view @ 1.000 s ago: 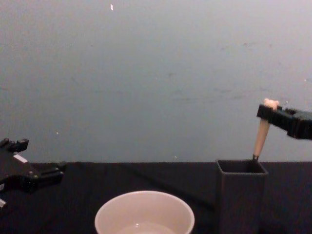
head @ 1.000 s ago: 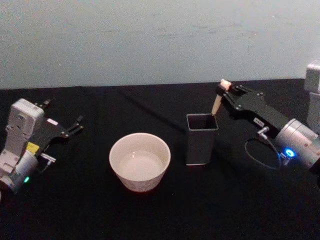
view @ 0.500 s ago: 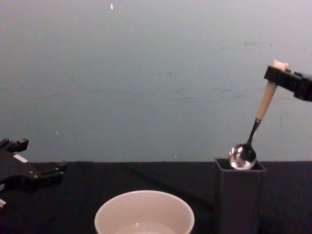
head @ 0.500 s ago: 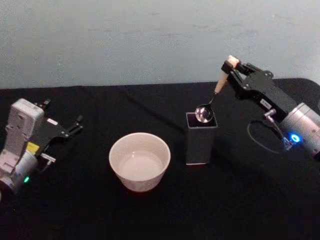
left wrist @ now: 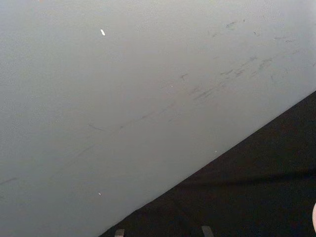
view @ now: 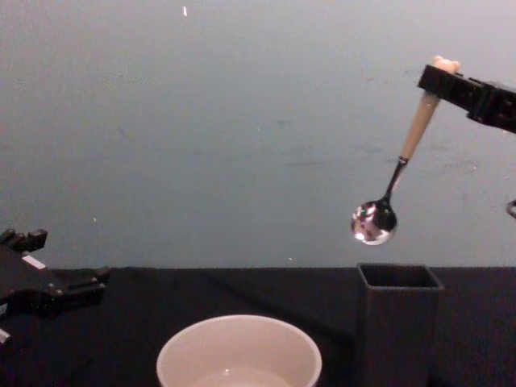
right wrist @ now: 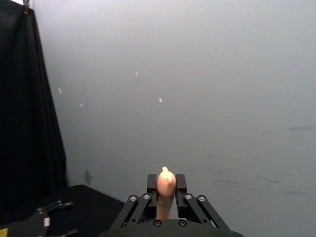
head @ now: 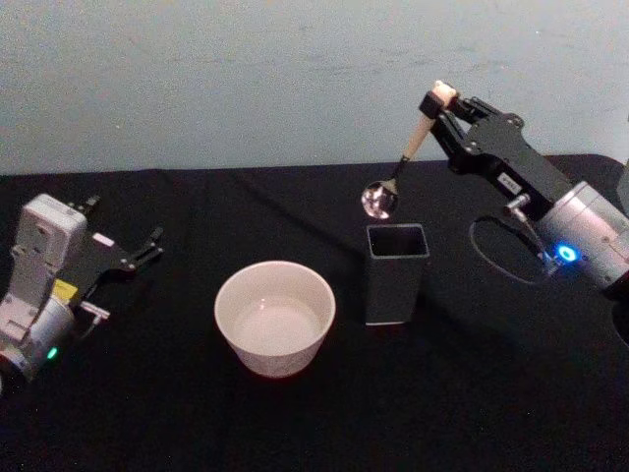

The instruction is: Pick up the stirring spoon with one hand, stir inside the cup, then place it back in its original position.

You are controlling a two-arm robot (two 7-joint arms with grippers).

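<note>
Right pincer [head: 439,101] clamped on the bear-head end of the stirring spoon [view: 414,133], high over the bench [head: 491,393]. Spoon hangs tilted with its shiny bowl lowest, in the air just above the dark holder [head: 395,285], clear of its mouth. The cup [head: 270,359] stands left of the holder, apart from it. Left pincer [head: 154,245] parked at far left, fingers parted, holding nothing. We note small white labels on both arms and a yellow sticker on the left arm. We can read none of them.

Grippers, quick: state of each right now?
Left gripper: open, holding nothing, parked at the table left.
Right gripper: shut on the stirring spoon, bowl hanging above the dark holder.
</note>
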